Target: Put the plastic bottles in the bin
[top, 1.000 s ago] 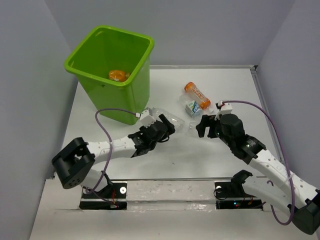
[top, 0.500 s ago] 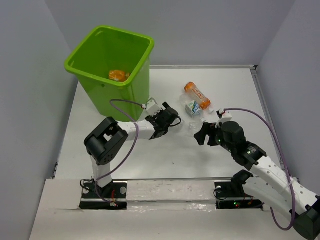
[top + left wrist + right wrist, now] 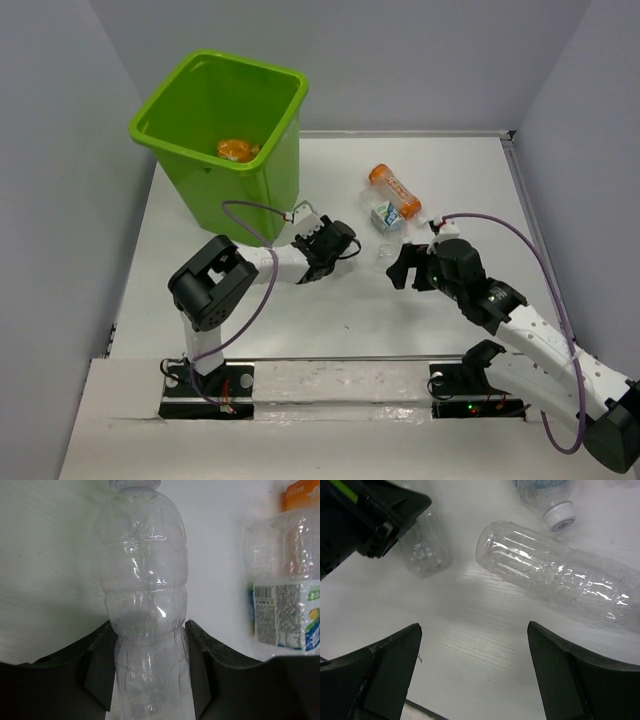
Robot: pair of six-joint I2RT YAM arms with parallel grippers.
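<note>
Lime-green square plastic bin (image 3: 215, 140) sits left of and beyond the left gripper (image 3: 147, 675). Left gripper is clamped on a clear crumpled plastic bottle (image 3: 145, 590), a finger on each side. Just right of it is a clear bottle with white-blue-green label (image 3: 285, 612), print unreadable. Right gripper (image 3: 472, 660) is spread wide, holding nothing. A clear ribbed plastic bottle (image 3: 555, 575) lies just ahead of it.
</note>
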